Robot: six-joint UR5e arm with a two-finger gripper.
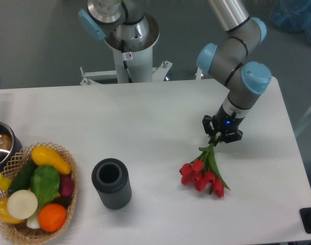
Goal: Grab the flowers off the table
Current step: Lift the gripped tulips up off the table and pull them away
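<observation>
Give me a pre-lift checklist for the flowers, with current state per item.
1. Hand shut on the stems: ok, the fingers look closed at the stem ends.
2. Grip point: ok, at the far stem end, away from the red heads of the flowers.
3. Flowers clear of the table: cannot tell from this single top view.
4. Lift path clear: ok, the dark cup and basket sit well to the side.
5. Grip secure: cannot tell, stems are thin and the grip is at one end only.
</observation>
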